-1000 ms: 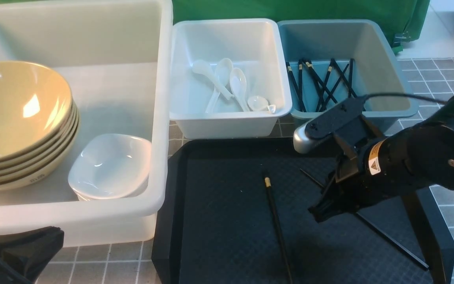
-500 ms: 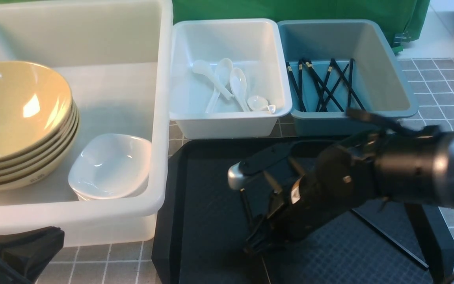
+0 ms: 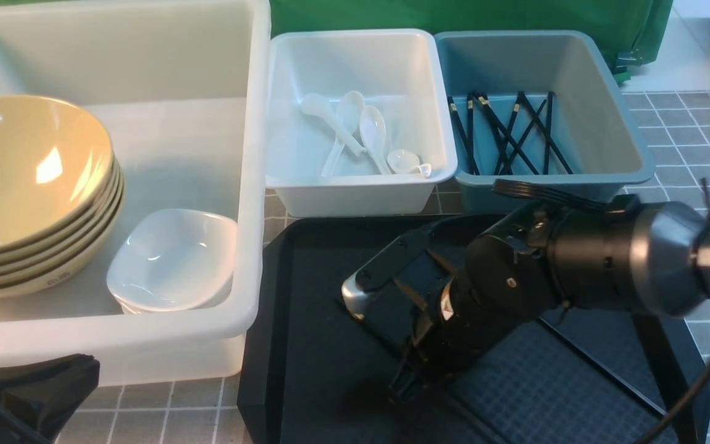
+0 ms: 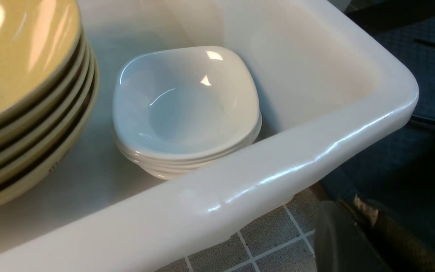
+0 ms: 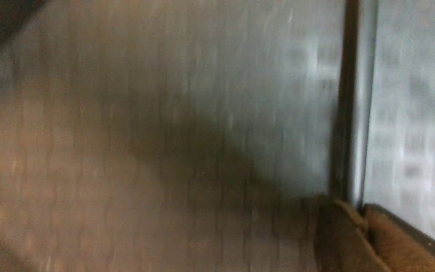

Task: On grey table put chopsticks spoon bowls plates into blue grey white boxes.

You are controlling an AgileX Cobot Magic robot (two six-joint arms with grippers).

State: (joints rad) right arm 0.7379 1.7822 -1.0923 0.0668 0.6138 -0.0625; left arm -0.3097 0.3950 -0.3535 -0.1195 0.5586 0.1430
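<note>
- Front view: sorting looks nearly done to me. The bowls (image 3: 22, 166) and plates (image 3: 173, 259) sit nested in two stacks in the tub (image 3: 256, 185), which saves room. The spoons (image 3: 370, 132) are in the white bin (image 3: 361, 55) and the chopsticks (image 3: 506, 132) in the blue bin (image 3: 515, 61). The right claw (image 3: 403, 385) is low on the tray (image 3: 318, 296), tips down, probably because a thin stick lying flat needs pinching from above. A loose chopstick (image 3: 614, 376) lies to its right. The left claw (image 3: 84, 370) is parked near the tub, out of the way. There's a yellow sticker (image 3: 447, 306) on the right arm and small print (image 3: 54, 280) on the lowest bowl, both too small to read.
- Left wrist view: the plates (image 4: 187, 105) are tucked into the tub (image 4: 278, 173) corner beside the bowls (image 4: 25, 75). The left claw (image 4: 368, 226) looks closed on nothing, over the counter (image 4: 263, 241).
- Right wrist view: it's blurry, but the pads (image 5: 344, 234) nearly meet with a chopstick (image 5: 347, 102) running into the gap. So the right claw (image 5: 359, 223) looks clamped on it.
</note>
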